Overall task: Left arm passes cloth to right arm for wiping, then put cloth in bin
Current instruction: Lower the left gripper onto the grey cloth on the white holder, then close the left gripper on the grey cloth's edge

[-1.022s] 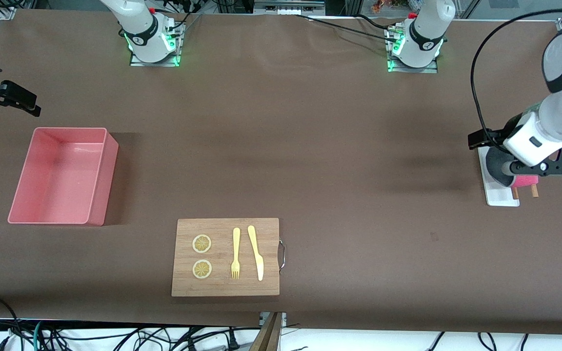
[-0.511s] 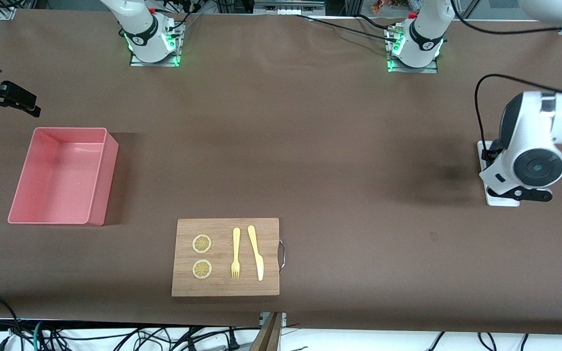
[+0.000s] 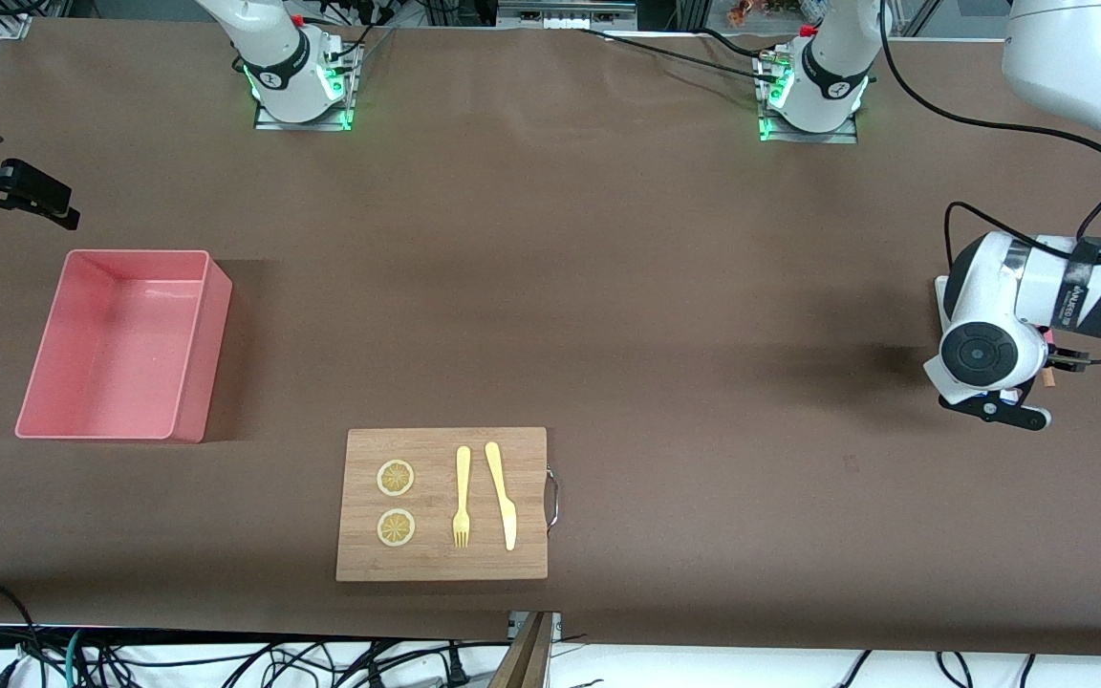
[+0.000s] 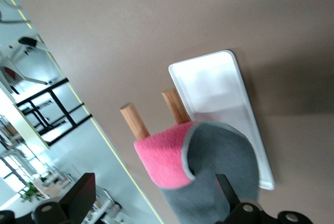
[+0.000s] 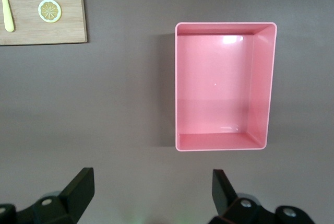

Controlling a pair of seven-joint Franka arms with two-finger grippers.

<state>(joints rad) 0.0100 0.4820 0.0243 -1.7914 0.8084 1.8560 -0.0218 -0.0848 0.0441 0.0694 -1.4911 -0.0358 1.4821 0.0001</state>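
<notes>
The cloth (image 4: 209,164), dark grey with a pink fold, is draped over two wooden pegs (image 4: 135,121) at the end of a white tray (image 4: 209,85). My left gripper (image 4: 154,203) is open and hovers above the cloth, not yet touching it. In the front view the left hand (image 3: 990,354) covers the cloth at the left arm's end of the table. The pink bin (image 3: 120,344) stands empty at the right arm's end and also shows in the right wrist view (image 5: 224,85). My right gripper (image 5: 151,190) is open and empty and waits above the table beside the bin (image 3: 34,196).
A wooden cutting board (image 3: 442,504) lies near the front edge with a yellow fork (image 3: 462,497), a knife (image 3: 503,495) and two lemon slices (image 3: 396,478). Cables run along the table's edges. Only a sliver of the tray (image 3: 939,291) shows in the front view.
My left hand has turned and swung down over the tray, now covering the cloth in the front view. The right arm has not moved.
</notes>
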